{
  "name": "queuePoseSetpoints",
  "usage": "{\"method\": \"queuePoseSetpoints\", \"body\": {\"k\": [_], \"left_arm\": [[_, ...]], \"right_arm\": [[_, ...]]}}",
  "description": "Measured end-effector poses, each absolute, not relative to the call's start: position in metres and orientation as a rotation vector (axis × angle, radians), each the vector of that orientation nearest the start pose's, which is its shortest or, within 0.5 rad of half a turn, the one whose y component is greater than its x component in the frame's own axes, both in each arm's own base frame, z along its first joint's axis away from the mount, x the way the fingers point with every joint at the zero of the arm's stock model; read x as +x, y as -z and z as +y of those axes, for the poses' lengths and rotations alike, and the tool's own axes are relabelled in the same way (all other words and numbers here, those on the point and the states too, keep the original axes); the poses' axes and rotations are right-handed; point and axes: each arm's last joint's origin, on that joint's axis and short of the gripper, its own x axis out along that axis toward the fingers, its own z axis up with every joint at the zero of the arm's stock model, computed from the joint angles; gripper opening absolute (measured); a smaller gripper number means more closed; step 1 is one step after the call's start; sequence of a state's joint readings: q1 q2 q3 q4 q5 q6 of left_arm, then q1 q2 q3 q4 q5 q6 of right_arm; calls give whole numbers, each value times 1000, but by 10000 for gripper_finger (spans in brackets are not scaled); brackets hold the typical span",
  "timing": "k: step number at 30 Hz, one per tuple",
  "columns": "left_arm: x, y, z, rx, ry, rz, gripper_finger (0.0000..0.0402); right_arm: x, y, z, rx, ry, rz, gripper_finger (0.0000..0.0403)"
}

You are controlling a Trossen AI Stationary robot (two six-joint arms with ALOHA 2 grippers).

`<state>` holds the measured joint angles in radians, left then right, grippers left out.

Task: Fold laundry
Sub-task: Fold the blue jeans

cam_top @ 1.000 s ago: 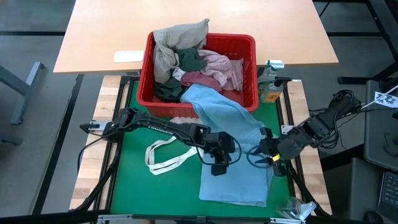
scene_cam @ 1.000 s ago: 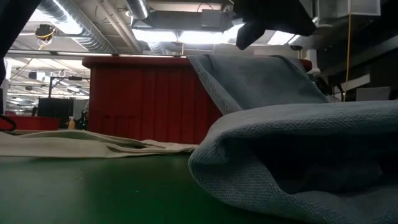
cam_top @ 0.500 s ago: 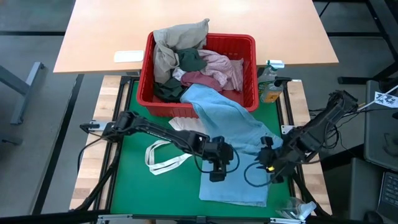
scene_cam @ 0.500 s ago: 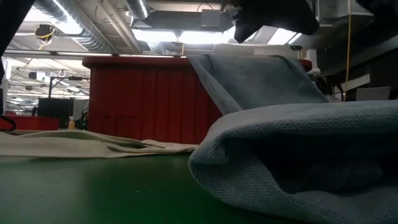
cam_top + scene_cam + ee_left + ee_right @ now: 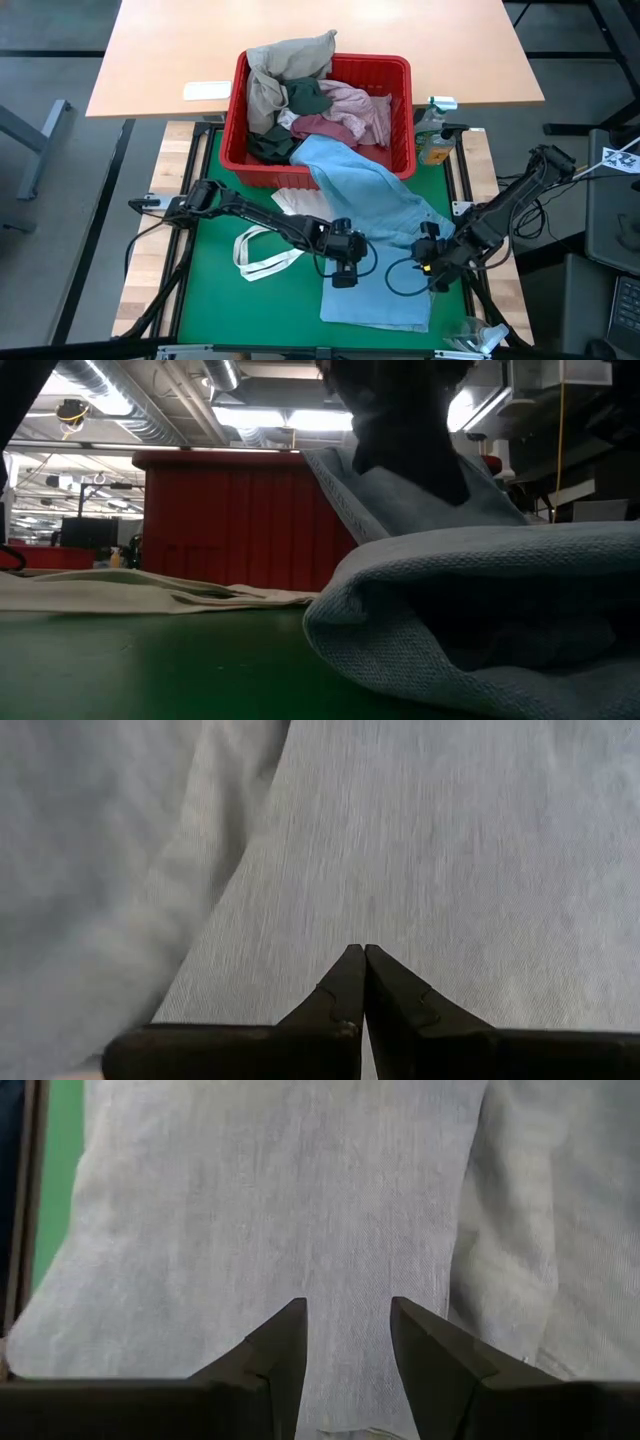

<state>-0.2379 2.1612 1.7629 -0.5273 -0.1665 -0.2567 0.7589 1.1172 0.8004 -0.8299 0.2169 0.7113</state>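
Light blue garment [image 5: 372,235] trails from the red basket [image 5: 236,120] onto the green mat [image 5: 215,290].

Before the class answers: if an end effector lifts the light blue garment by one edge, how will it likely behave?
The light blue garment will probably droop and sag: it already lies in soft folds, trailing from the red basket onto the green mat. It looks thin and light. Its trailing end may drag basket clothes.
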Motion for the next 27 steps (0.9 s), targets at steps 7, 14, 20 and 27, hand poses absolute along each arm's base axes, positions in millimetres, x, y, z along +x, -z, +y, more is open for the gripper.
{"method": "queuePoseSetpoints", "body": {"k": [7,14,20,27], "left_arm": [[450,-173,-104,-72,-96,974,1],[442,-143,-102,-90,-96,926,1],[438,-130,-101,-99,-91,894,2],[441,-143,-102,-102,-72,896,1]], "right_arm": [[142,-212,126,90,-70,1136,145],[129,-174,115,142,29,1227,145],[121,-149,109,207,54,1255,145],[124,-160,113,189,-15,1284,145]]}}
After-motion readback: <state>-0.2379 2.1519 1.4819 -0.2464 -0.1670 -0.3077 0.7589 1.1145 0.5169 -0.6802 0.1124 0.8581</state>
